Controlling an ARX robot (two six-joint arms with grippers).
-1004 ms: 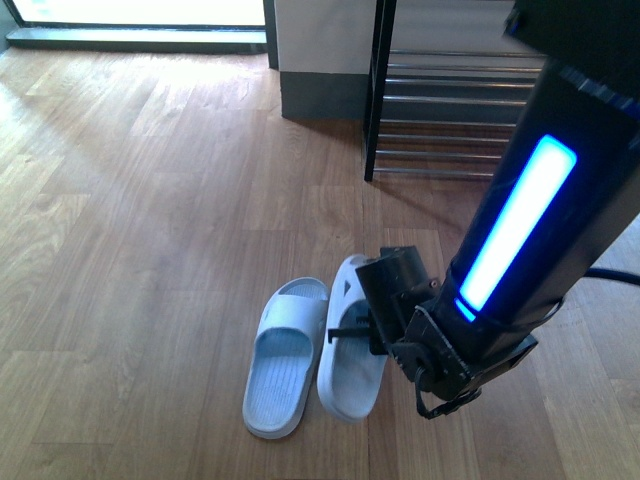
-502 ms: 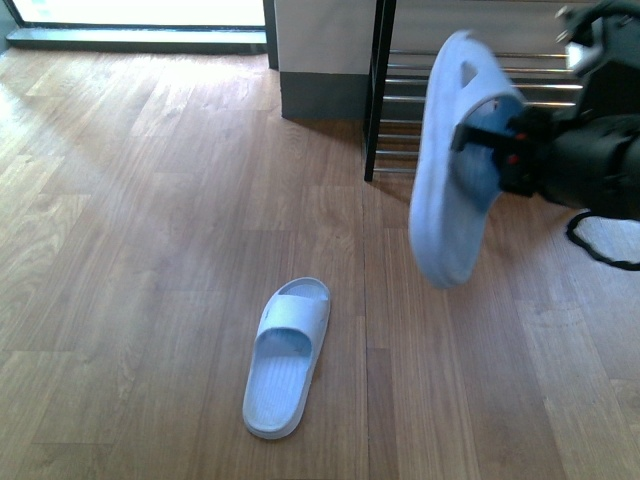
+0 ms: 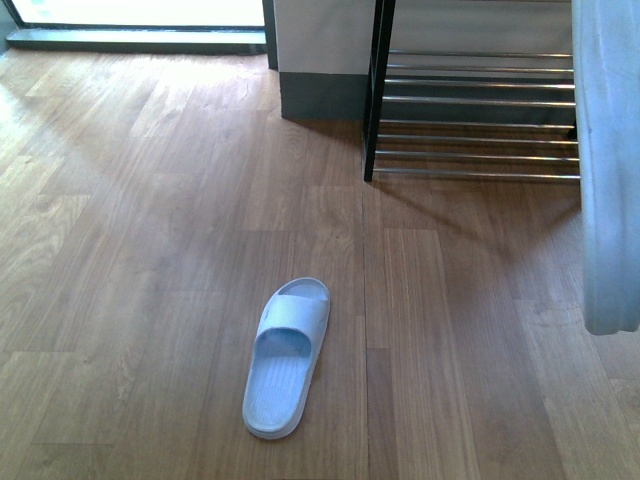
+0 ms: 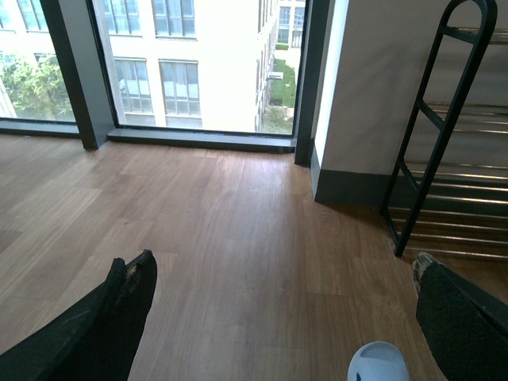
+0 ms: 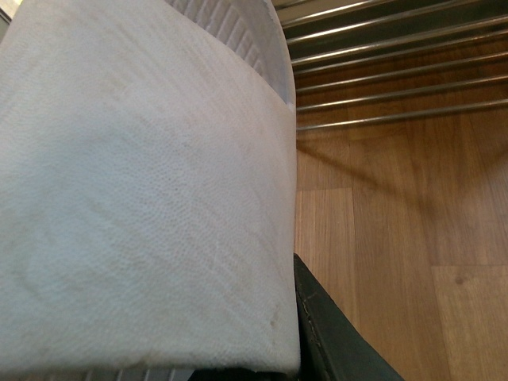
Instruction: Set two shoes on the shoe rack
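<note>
Slides first: the floor slide (image 3: 287, 358) lies sole-down on the wood floor (image 3: 150, 250), its toe towards the rack (image 3: 475, 110) and well apart from it. The held slide (image 3: 608, 170) hangs upright, clear of the floor, at the right edge of your front view, in front of the rack's right end. It fills the right wrist view, where one dark finger of your right tool (image 5: 321, 329) lies against its edge, clamped on it. Your left tool (image 4: 283, 264) hovers over the floor, fingers spread wide.
</note>
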